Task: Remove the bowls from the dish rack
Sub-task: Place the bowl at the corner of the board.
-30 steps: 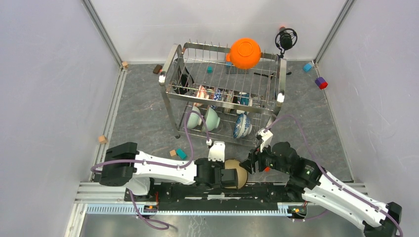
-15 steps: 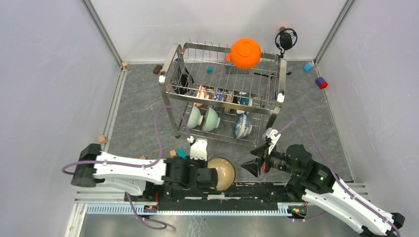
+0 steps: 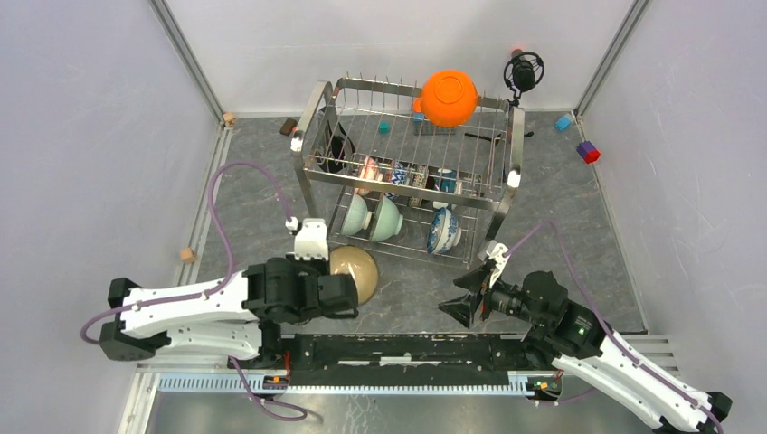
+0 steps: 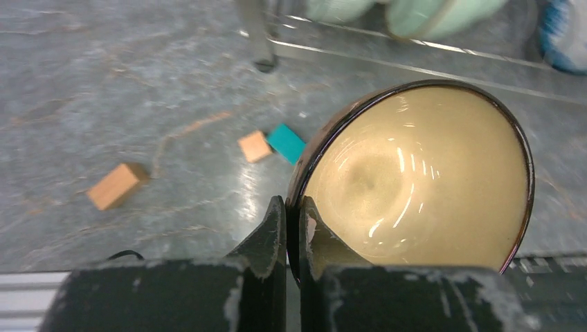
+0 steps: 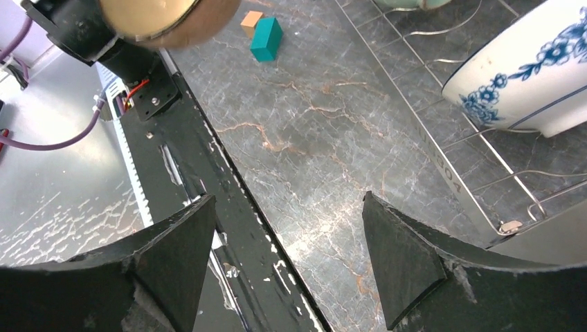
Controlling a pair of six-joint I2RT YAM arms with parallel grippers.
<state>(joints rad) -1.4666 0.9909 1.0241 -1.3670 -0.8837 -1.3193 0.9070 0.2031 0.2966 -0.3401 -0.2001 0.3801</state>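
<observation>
one brown bowl (image 4: pixel 415 180) rim-pinched in my left gripper (image 4: pixel 292 204); my right gripper (image 5: pixel 287 199), spread empty, nearer the racked blue bowl (image 5: pixel 526 76).

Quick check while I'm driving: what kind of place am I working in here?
Most likely a lab test booth, not a kitchen: plain white panels wall in the tabletop, a microphone stands behind the dish rack, and toy blocks lie scattered around.
</observation>
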